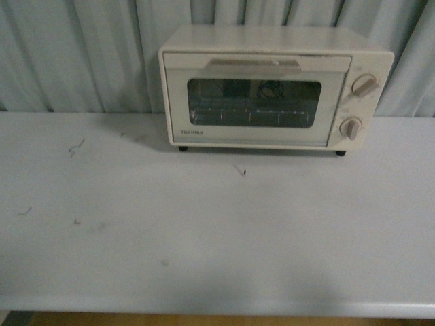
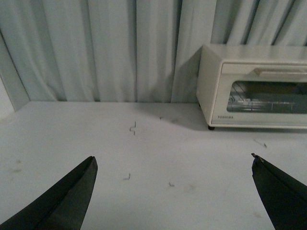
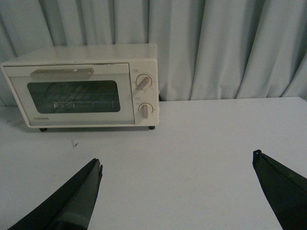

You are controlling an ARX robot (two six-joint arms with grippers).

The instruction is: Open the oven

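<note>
oven [image 1: 275,88] sits on the far side of the table [image 1: 204,231], right of centre, back close to the grey curtain [image 1: 81,54]. Upright, front facing the robot.

Body: small cream-white box, rounded corners, short black feet [image 1: 182,148] on the tabletop. Door [image 1: 255,139] is shut, flush with the front panel. Dark glass window [image 1: 253,102] fills most of the door; wire rack [image 1: 251,117] shows through it, lying level. Beige bar handle [image 1: 253,64] runs along the door's top edge. Small dark Toshiba logo [image 1: 192,132] at the door's lower left corner. Two beige knobs on the right panel, one above the other: upper knob [image 1: 366,85], lower knob [image 1: 351,128], upper pointer tilted off vertical, lower pointer about vertical. Markings around them too small to read.

left gripper [image 2: 173,165]: jaws spread wide, nothing between them, over bare table on the near left, oven well apart on the far right of it.

right gripper [image 3: 177,163]: jaws likewise wide apart and empty, over bare table on the near right, oven well apart on the far left of it.

Table is pale grey with a few small dark scuff marks [image 1: 76,147], mostly on the left
</note>
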